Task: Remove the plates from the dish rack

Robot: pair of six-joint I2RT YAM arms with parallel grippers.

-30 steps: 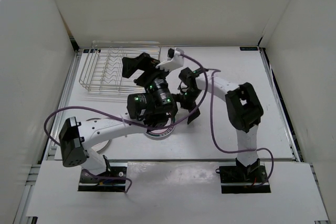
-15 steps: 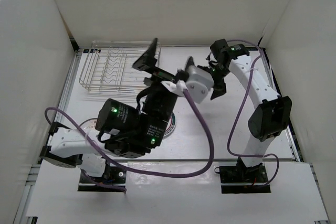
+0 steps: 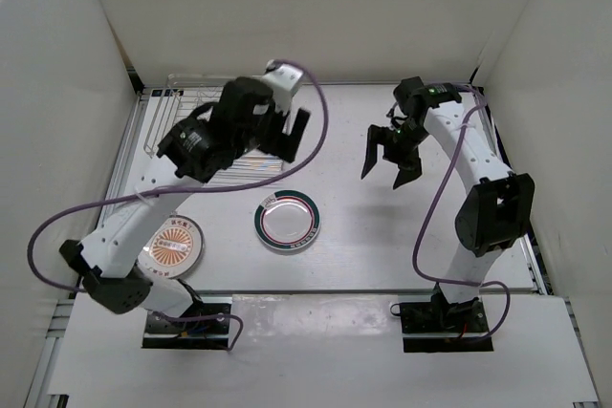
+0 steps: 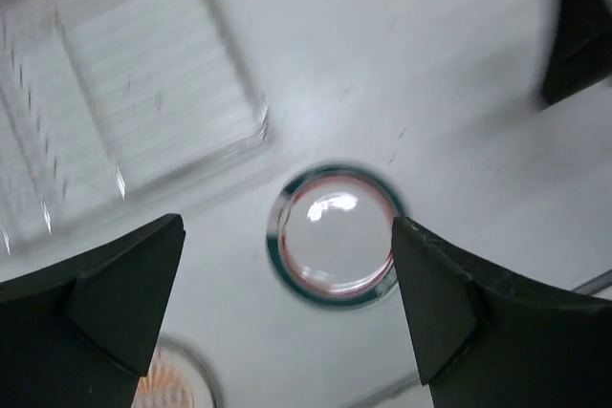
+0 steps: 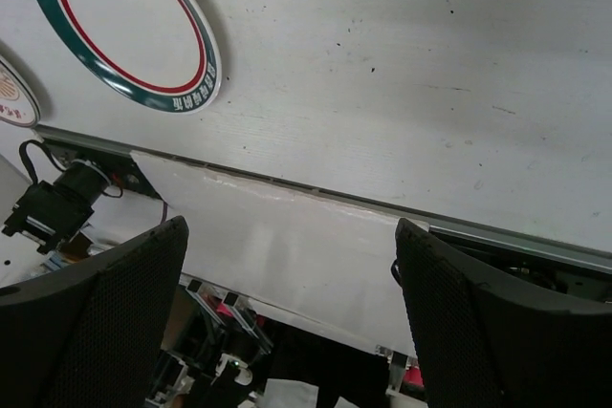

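Observation:
A white plate with a dark teal ring (image 3: 287,220) lies flat on the table's middle, and it also shows below my left wrist camera (image 4: 335,246) and at the right wrist view's upper left (image 5: 124,31). An orange sunburst plate (image 3: 170,246) (image 4: 177,379) (image 5: 11,93) lies flat to its left. The wire dish rack (image 3: 156,131) (image 4: 124,112) sits at the back left, mostly hidden by my left arm and blurred in the wrist view. My left gripper (image 3: 290,136) (image 4: 287,265) hangs open and empty high over the rack's right end. My right gripper (image 3: 390,157) (image 5: 292,236) is open and empty above the table's right half.
White walls (image 3: 57,93) enclose the table on the left, back and right. A white ledge (image 3: 316,332) (image 5: 287,236) runs along the near edge over the arm bases. Purple cables (image 3: 96,207) loop from both arms.
Both arms have pulled away from the table's middle. My left arm swung lower over the rack, my right arm drew back to the right, and the teal-ringed plate now lies uncovered.

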